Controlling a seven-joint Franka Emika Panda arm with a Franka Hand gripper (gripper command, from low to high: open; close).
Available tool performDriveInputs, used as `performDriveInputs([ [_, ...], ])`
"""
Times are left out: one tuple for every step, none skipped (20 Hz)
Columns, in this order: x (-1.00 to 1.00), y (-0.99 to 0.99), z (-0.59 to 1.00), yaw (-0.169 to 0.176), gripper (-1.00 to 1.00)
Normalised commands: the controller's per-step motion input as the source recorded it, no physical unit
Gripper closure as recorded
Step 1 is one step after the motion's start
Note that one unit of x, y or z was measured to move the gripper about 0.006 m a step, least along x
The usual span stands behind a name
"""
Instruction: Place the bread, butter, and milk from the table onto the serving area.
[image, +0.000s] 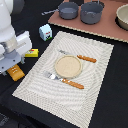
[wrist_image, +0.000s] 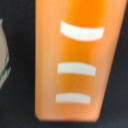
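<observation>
My end effector (image: 14, 64) hangs over the bread (image: 15, 72) at the exterior view's left, on the black desk (image: 110, 100) just off the mat's (image: 95, 52) edge; its fingers are apart. The loaf's long axis runs diagonally, roughly at right angles to that mat edge. In my wrist view the bread (wrist_image: 75, 60) fills the frame, three pale scores lying across its length. The butter (image: 32, 53) lies on the desk beside me, the milk (image: 45, 32) upright beyond it. On the mat, the plate (image: 68, 66) holds nothing; a fork (image: 52, 76) and a knife flank it. On the counter (image: 107, 27) I see two grey pots (image: 92, 12), contents unclear.
</observation>
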Motion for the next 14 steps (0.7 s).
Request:
performDriveInputs([
  [0.00,-0.15,-0.41,0.000,-1.00],
  [0.00,-0.14,-0.34,0.000,-1.00],
  [0.00,-0.15,-0.26,0.000,-1.00],
  [0.00,-0.15,-0.12,0.000,1.00],
  [0.00,-0.14,-0.06,0.000,1.00],
  [0.01,-0.12,0.00,0.000,1.00],
  [0.05,-0.08,0.00,0.000,1.00],
  [0.03,-0.11,0.00,0.000,1.00],
  [0.03,-0.10,0.00,0.000,1.00],
  [0.05,-0.09,0.00,0.000,1.00],
  [0.05,-0.07,-0.03,0.000,1.00],
  [0.06,-0.05,-0.04,0.000,1.00],
  [0.06,-0.04,-0.05,0.000,1.00],
  [0.06,0.00,-0.04,0.000,1.00],
])
